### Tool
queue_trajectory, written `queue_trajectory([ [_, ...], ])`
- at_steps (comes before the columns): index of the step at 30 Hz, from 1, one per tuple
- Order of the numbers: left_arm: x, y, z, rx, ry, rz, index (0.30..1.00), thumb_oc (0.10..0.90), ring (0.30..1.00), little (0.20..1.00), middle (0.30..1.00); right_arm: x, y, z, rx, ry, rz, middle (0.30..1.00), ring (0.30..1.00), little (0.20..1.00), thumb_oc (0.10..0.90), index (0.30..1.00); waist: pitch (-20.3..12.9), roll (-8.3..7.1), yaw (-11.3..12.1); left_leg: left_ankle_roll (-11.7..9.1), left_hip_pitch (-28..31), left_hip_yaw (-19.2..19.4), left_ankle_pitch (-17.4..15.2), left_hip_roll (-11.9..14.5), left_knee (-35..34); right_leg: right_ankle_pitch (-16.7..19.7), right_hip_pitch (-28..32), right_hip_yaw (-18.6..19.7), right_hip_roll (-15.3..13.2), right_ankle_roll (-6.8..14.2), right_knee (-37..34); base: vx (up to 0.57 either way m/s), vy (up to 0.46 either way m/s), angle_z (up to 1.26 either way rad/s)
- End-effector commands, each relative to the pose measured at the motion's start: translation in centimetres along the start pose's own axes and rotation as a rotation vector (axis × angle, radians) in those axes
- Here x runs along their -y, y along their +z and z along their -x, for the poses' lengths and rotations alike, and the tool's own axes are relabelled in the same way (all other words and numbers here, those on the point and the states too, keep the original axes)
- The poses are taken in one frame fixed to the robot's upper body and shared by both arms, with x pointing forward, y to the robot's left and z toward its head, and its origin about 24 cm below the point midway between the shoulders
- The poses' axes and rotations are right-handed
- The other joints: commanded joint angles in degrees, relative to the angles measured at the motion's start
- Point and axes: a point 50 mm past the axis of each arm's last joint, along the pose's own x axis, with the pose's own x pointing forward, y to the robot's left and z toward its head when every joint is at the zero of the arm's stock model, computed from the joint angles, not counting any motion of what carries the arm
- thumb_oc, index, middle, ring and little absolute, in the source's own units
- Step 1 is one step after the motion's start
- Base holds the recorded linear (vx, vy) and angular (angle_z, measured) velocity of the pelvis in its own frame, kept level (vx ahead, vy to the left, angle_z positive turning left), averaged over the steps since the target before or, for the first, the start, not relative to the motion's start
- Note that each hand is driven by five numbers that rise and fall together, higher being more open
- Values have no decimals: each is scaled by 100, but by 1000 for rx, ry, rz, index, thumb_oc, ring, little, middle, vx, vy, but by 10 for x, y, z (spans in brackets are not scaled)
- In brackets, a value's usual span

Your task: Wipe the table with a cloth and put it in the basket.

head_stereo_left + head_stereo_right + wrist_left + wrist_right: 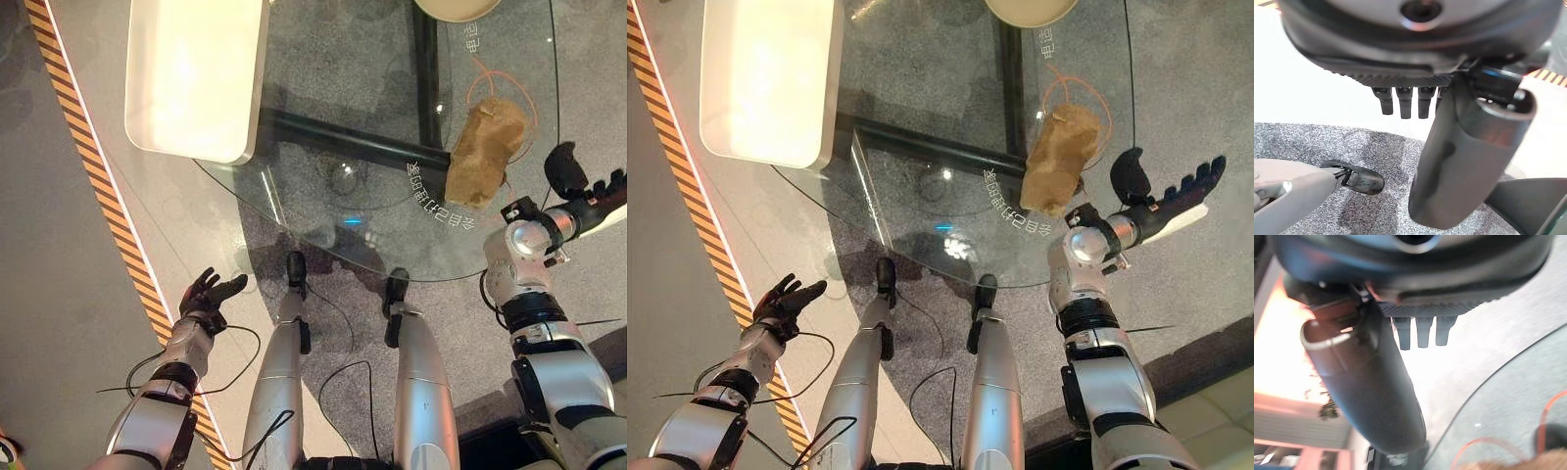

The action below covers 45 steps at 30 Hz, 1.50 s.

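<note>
Round beige basket (pixel 457 8) at the table's far side, mostly cut off by the picture's edge

Silver-grey arms, each with a dark robot hand (pixel 1161 196).

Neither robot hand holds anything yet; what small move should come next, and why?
Probably bring the right robot hand leftward onto the brown cloth to grasp it: the hand is open just beside it, the cloth lies untouched on the glass table, and the left robot hand hangs open off the table.
</note>
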Motion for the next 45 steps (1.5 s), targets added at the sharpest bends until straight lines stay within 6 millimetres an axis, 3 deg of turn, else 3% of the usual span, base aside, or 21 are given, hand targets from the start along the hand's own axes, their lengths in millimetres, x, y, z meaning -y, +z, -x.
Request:
queue_trajectory([
  [1, -20, -17, 6, -14, 74, 5, 900, 800, 900, 900, 900, -4, 42, -6, 255, 17, -37, 900, 900, 900, 800, 900, -103, 63, -99, 118, -32, 95, -891, -194, 714, 545, 251, 23, 71, 84, -1050, 0, 0, 0],
  [10, -17, -23, 8, -18, 58, 15, 900, 800, 900, 900, 900, -20, 37, 14, 245, 148, 23, 900, 900, 900, 800, 900, -103, 101, -116, 109, 11, 160, -845, -200, 644, 544, 292, 23, 46, 56, -1125, -1, 7, 0],
  [31, -7, -30, 8, -27, 26, -6, 900, 800, 900, 900, 900, -12, -39, 47, -54, 267, 273, 900, 900, 900, 800, 900, -103, 192, -50, 87, 91, 229, -735, -247, 457, 565, 386, -35, 39, -13, -1236, 0, 0, 0],
  [45, 1, -31, 7, -34, 11, -33, 900, 800, 900, 900, 900, -20, -48, 55, -117, 315, 302, 900, 900, 900, 800, 900, -103, 219, -2, 76, 113, 233, -697, -266, 422, 589, 387, -52, 42, -12, -1241, 0, 0, 0],
])
